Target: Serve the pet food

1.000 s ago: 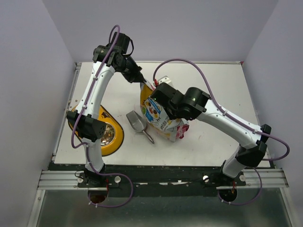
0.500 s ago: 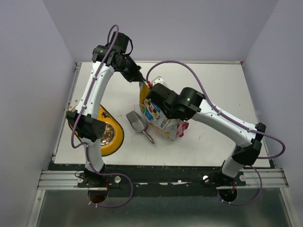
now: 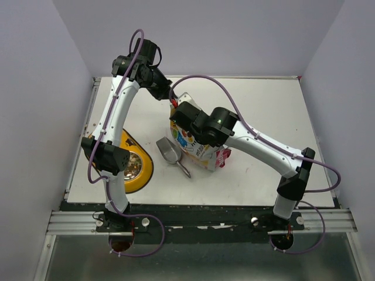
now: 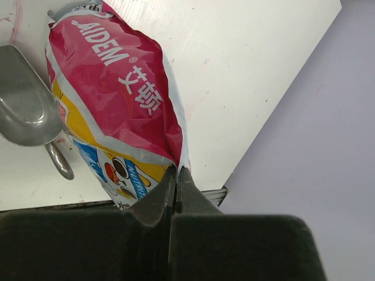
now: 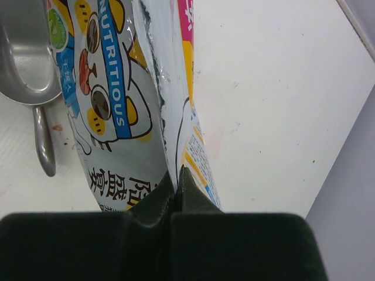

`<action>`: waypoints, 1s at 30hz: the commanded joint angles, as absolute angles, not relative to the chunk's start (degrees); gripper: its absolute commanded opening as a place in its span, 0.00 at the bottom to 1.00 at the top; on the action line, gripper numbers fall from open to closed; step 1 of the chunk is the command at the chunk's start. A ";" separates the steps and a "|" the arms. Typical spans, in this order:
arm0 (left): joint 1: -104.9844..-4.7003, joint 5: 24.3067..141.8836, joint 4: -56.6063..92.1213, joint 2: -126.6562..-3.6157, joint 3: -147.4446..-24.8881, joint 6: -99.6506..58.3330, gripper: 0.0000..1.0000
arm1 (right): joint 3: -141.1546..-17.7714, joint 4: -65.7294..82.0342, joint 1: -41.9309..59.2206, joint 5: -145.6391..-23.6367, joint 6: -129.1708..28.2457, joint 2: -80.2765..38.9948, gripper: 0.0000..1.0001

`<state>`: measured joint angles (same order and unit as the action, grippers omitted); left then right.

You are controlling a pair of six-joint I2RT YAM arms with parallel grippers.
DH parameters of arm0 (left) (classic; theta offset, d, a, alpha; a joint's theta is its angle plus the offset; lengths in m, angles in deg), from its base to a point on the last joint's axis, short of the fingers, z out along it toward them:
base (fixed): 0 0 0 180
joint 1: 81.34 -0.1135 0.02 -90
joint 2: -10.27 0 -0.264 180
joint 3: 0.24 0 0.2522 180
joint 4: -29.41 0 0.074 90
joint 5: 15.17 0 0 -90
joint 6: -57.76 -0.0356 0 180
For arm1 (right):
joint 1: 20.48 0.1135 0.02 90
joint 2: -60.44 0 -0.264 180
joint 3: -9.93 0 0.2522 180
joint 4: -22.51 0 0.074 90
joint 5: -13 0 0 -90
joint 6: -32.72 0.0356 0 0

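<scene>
Now that the right gripper also clamps the pet food bag, as the left gripper does, 2 claws can probably pull it open.

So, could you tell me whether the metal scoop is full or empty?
Empty: the scoop lies on the table, its bowl showing only bare metal.

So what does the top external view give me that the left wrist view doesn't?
Only top external: the yellow feeder and the right arm reaching over the bag. Only left wrist: the left fingers pinched shut on the bag's edge, and its red AIDEM side. Both: the bag, metal scoop and white table.
</scene>
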<state>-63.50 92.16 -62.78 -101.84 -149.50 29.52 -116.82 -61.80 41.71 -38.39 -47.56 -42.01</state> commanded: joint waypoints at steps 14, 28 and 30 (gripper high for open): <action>-63.85 94.17 -58.35 -99.77 -146.98 31.04 0.00 | -126.69 -54.53 39.73 -34.99 -49.19 -49.94 0.06; -63.85 96.45 -58.26 -99.59 -146.45 31.31 0.00 | -130.21 -50.49 38.67 -31.56 -50.69 -53.29 0.31; -63.85 96.81 -58.26 -99.59 -146.45 31.13 0.00 | -130.56 -49.27 38.49 -31.73 -50.95 -53.73 0.37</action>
<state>-64.02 94.25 -58.50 -101.41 -146.61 30.85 -128.53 -54.36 39.18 -33.77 -50.88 -51.35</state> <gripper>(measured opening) 0.009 0.324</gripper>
